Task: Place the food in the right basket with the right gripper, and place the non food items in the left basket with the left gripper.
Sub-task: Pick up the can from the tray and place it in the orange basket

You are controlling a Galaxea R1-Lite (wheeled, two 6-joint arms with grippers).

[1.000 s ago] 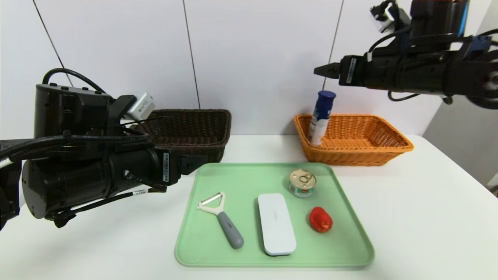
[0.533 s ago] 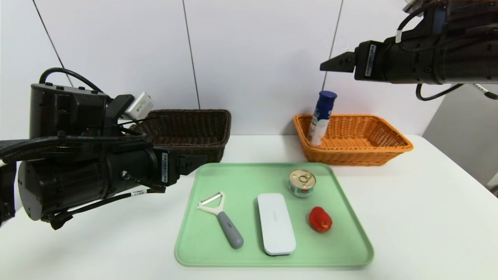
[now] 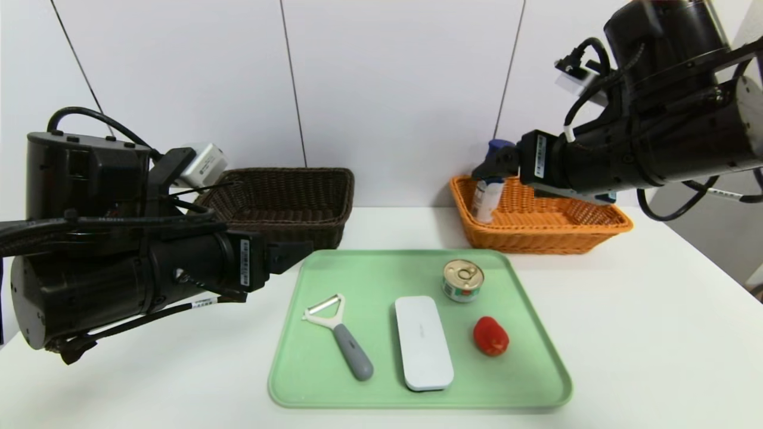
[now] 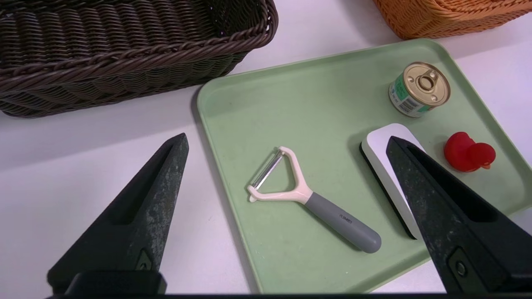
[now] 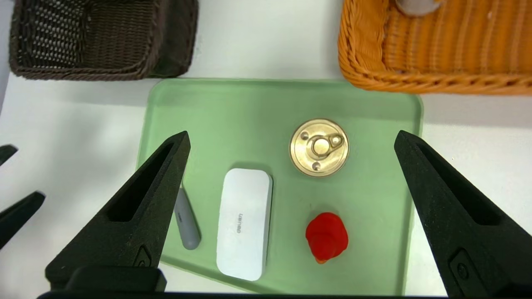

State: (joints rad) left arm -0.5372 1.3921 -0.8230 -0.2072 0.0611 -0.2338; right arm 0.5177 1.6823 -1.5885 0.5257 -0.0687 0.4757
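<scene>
The white table (image 3: 632, 333) is carrying the green tray (image 3: 512, 381) at its near middle. Nearest on the tray, the white oblong case (image 3: 424, 345) is lying lengthwise between the peeler (image 3: 353, 351) on the left and the red lumpy object (image 3: 491, 336) on the right. Farther back, the tin can (image 3: 463, 280) is standing upright, its pull-ring lid facing up.

The left arm is reaching in from the left, and the left gripper (image 4: 286, 137) is hovering near the tray's far left corner, its fingers spread wide with nothing between them. In the left wrist view, the peeler is showing between those fingers, below them and untouched.

Beyond the tray, the dark brown basket (image 3: 334, 229) is sitting on the left and the orange-tan basket (image 3: 536, 241) on the right, where the blue bottle (image 3: 487, 199) is leaning inside.

The right arm is slanting down from the upper right, and the right gripper (image 5: 292, 133) is hanging high, its fingers wide apart and empty. In the right wrist view, the tin can is lying below, between the fingertips and clear of both.
</scene>
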